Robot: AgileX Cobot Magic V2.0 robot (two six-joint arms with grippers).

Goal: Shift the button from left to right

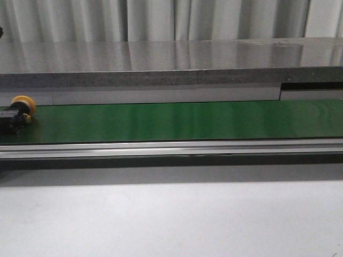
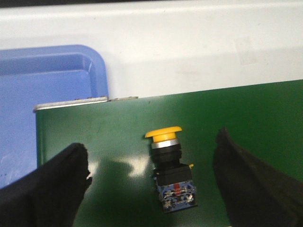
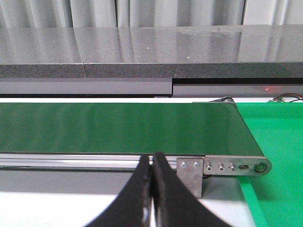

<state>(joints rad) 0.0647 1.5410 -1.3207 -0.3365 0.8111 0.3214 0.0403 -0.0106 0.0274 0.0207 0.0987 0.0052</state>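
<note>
Right now the left gripper (image 2: 151, 184) is spread wide, its fingers either side of the button (image 2: 169, 168) without touching it — the button lies on its side on the green belt (image 2: 265, 113) at the table's left edge, by a blue tray (image 2: 52, 80). Small, stiff and likely light, its glossy cap may slip, so grip the blocky black body. The right gripper (image 3: 151, 189) is closed on nothing near the belt's right end.
</note>
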